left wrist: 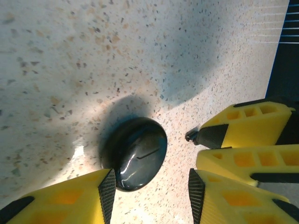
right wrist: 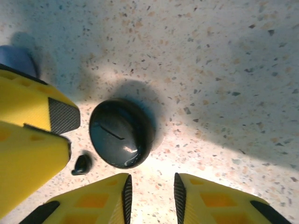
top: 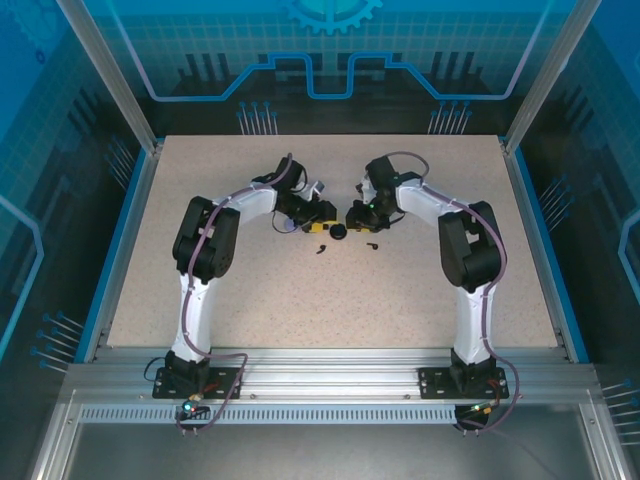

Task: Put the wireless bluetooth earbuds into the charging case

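**Fig.** Task status, top ext. & wrist views. Bench (top: pixel 300 310): speckled top, with the left arm (top: pixel 205 240) and right arm (top: pixel 465 250) bolted at its near edge and bent inward so the tools meet near the bench's centre. Left gripper (left wrist: pixel 152 191): jaws part-open, bare bench between the pads, nothing held. The case's rim lies just beside one pad, beyond the tips, not clamped. Right gripper (right wrist: pixel 152 196): jaws likewise part-open, nothing between them or held, tips aimed at the case from the opp. side. Charging case (top: pixel 338 231): round black puck lying flat between the two tools, about midway between the left and right edges. Its lid appears shut (smooth top, one faint line), so no socket is exposed. Earbud A (top: pixel 321 247) and earbud B (top: pixel 372 245): both loose on the bench just to the near side of the case, A toward the left edge, B toward the right, apart from the case and from each other. A small dark piece (right wrist: pixel 82 164) just beside the case in the right wrist view is prob. one of them; cannot tell which. Status (est.): neither bud seated yet. Left to do: open the lid, pick up each bud, seat both, close.
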